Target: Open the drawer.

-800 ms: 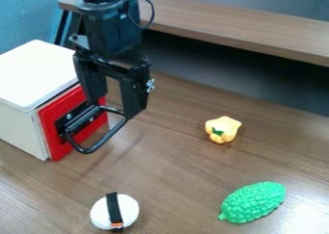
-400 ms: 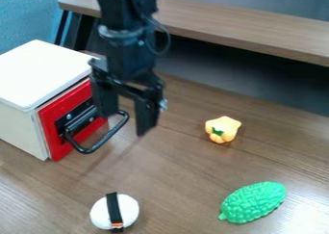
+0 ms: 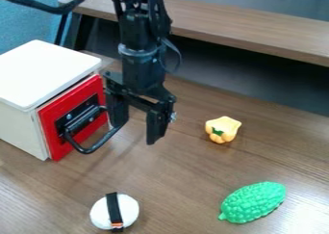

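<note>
Pincer [image 3: 135,134] shifted, black band [image 3: 113,206] perhaps labelled

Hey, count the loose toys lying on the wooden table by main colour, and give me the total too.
Yellow: 1, the lumpy toy
Green: 1, the bumpy toy
White: 1, the round toy with a black band
Total: 3
</note>
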`<state>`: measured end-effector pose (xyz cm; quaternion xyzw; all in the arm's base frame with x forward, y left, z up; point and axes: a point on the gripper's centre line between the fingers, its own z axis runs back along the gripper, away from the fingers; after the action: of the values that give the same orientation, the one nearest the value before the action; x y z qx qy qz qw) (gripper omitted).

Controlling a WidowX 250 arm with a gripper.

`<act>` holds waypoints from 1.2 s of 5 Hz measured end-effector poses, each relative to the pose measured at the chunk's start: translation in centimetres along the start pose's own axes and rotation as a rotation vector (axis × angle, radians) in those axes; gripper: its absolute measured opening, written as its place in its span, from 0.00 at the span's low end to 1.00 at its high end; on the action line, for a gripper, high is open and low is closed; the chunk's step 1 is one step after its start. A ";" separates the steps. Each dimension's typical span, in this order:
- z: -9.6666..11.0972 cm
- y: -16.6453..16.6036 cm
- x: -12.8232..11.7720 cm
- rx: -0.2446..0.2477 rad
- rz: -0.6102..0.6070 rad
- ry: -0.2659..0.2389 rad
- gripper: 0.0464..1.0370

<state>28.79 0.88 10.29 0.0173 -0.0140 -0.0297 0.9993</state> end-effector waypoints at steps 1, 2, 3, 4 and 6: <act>-0.4 0.5 0.5 0.025 0.005 0.003 0.96; -0.6 1.2 0.7 0.052 0.017 0.009 0.96; -0.6 2.0 0.6 0.082 0.025 0.011 0.96; -1.0 3.5 0.5 0.113 0.043 0.001 0.96; -3.6 5.4 0.1 0.134 0.063 0.004 0.96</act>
<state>29.33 6.39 6.93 0.0837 -0.0144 0.0026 0.9964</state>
